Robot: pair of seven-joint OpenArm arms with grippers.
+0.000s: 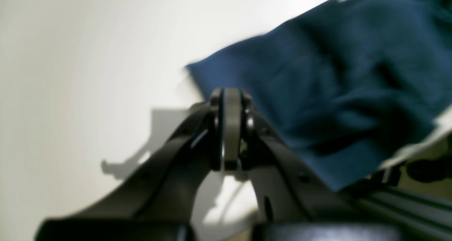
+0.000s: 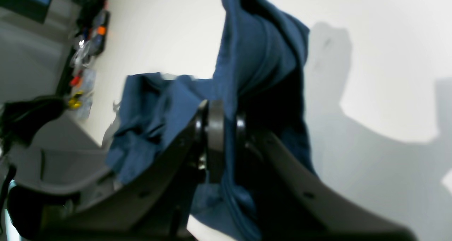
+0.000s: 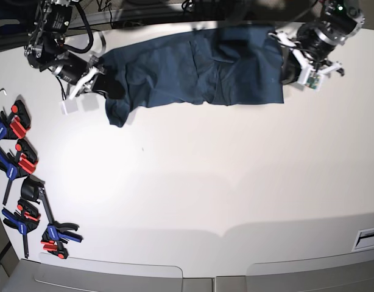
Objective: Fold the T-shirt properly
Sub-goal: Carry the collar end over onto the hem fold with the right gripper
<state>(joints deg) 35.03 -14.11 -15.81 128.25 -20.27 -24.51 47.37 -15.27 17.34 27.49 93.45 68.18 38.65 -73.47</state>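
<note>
The dark navy T-shirt (image 3: 199,70) lies spread and rumpled along the far edge of the white table (image 3: 205,182). My right gripper (image 3: 106,85), on the left of the base view, is at the shirt's left end. In the right wrist view it (image 2: 226,110) is shut on a bunched fold of the shirt (image 2: 257,57), which hangs from the fingers. My left gripper (image 3: 290,70) is at the shirt's right edge. In the blurred left wrist view its pads (image 1: 232,92) are pressed together, and the shirt (image 1: 317,85) lies just beyond and to the right, with no cloth visible between them.
Several red-blue-black clamps (image 3: 19,161) lie along the table's left edge, down to the front left corner (image 3: 56,236). A small white label (image 3: 370,237) sits at the right edge. The table's front edge runs along the bottom of the base view.
</note>
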